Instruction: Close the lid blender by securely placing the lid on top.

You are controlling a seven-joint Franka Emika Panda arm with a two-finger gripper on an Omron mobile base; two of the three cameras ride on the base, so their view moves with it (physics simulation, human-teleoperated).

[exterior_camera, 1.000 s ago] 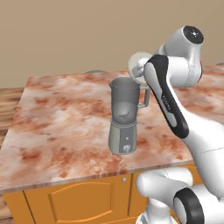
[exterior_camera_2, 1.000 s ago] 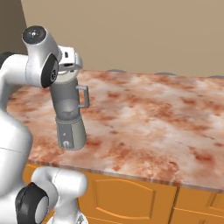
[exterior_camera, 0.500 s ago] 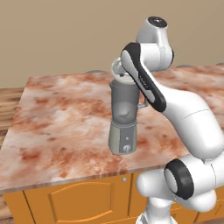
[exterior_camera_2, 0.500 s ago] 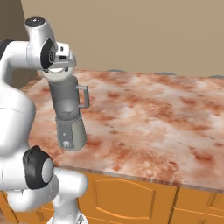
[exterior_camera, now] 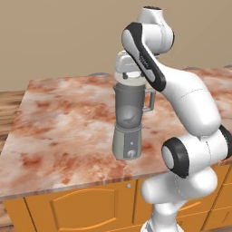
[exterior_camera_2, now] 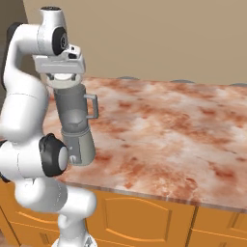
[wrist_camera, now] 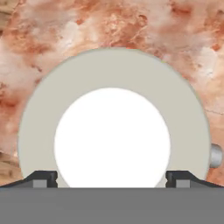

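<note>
Marbled reddish worktop (exterior_camera: 63,122) on orange cabinets (exterior_camera: 81,208) carries the grey blender (exterior_camera: 130,122) near its front edge. Directly over the jar mouth sits the lid (wrist_camera: 113,118), pale rim around a white centre, with the fingers (wrist_camera: 43,178) spread to either side of its white centre, seemingly gripping it.

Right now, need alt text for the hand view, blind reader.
A round lid, pale grey-green rim around a white centre, sits between the tool's two dark fingertips at the bottom. Mottled reddish marble counter lies behind it, and the blender jar's grey handle peeks out at the lid's right edge.
</note>
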